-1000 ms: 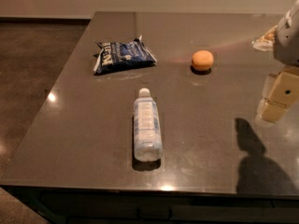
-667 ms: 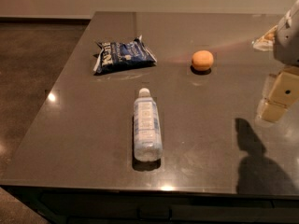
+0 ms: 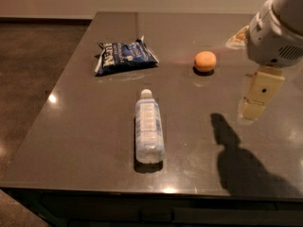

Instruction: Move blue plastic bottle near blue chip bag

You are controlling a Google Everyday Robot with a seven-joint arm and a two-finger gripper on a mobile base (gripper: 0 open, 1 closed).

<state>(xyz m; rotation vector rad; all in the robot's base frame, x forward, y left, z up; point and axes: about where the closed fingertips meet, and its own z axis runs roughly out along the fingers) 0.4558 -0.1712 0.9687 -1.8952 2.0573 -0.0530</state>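
The blue plastic bottle (image 3: 149,126) lies on its side in the middle of the dark table (image 3: 80,141), its white cap pointing toward the far side. The blue chip bag (image 3: 124,56) lies flat toward the far left, about a bottle's length beyond the cap. My gripper (image 3: 253,109) hangs above the table at the right, well to the right of the bottle and apart from it, holding nothing that I can see. Its shadow falls on the table below it.
An orange round fruit (image 3: 205,61) sits on the table to the right of the bag, between the bag and my arm. My gripper's other finger at the far right is partly hidden behind the arm. The table's left and front edges drop to the floor.
My gripper and arm have shifted a little to the left, toward the table's middle. The bottle, the bag and the fruit have not moved.
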